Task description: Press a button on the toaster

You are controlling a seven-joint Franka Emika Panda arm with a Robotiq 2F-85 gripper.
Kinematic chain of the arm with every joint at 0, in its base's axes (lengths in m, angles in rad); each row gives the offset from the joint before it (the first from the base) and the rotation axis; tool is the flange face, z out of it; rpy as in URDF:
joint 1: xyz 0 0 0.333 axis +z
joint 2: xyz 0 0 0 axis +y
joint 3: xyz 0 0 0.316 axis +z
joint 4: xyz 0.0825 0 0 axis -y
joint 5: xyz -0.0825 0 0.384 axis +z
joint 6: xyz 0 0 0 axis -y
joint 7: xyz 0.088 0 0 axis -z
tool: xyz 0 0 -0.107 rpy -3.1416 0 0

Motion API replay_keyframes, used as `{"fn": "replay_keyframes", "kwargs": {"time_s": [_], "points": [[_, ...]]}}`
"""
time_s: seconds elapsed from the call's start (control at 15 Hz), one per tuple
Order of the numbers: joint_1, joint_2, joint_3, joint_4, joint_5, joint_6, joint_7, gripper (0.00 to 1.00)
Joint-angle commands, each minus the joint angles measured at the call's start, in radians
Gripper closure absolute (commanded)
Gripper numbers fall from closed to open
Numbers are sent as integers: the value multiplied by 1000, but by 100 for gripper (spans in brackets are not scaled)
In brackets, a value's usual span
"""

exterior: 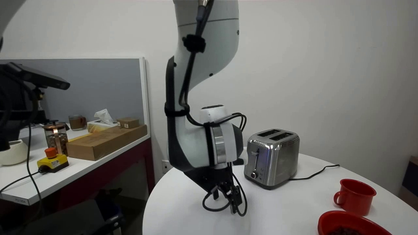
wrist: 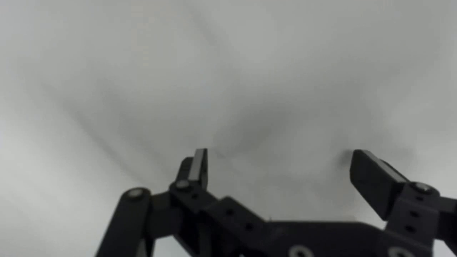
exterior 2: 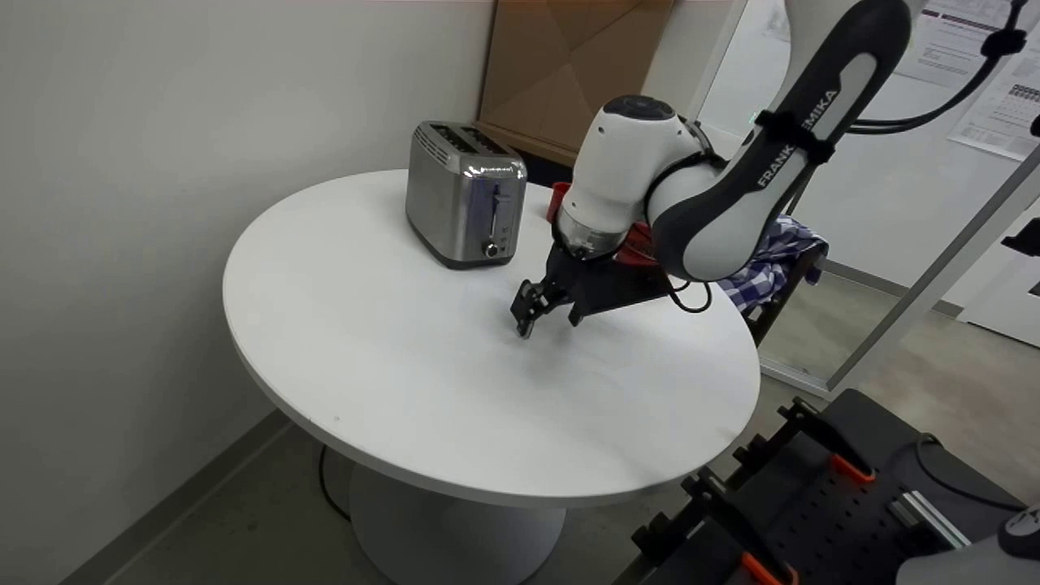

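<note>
The steel two-slot toaster stands upright on the round white table, and it also shows in an exterior view. Its narrow control end has a lever set high and a round knob near the base. The knob also shows in an exterior view. Small marks beside the knob are too small to tell. My gripper is low over the table in front of that control end, apart from the toaster. In the wrist view its fingers are wide apart, with only white tabletop beyond. The toaster is out of the wrist view.
The white table meets the wall behind the toaster. A black cord runs from the toaster across the table. A red mug and a red bowl stand on the toaster's far side. Loose cables hang by the gripper.
</note>
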Motion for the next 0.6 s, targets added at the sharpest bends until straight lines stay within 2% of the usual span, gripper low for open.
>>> {"fn": "replay_keyframes", "kwargs": {"time_s": [0.0,0.27,0.53], "points": [[-226,-129,260,-138,261,-127,-269,0],[-433,-235,540,-170,532,-285,-467,0],[-569,-337,745,-130,716,-457,-594,0]]}}
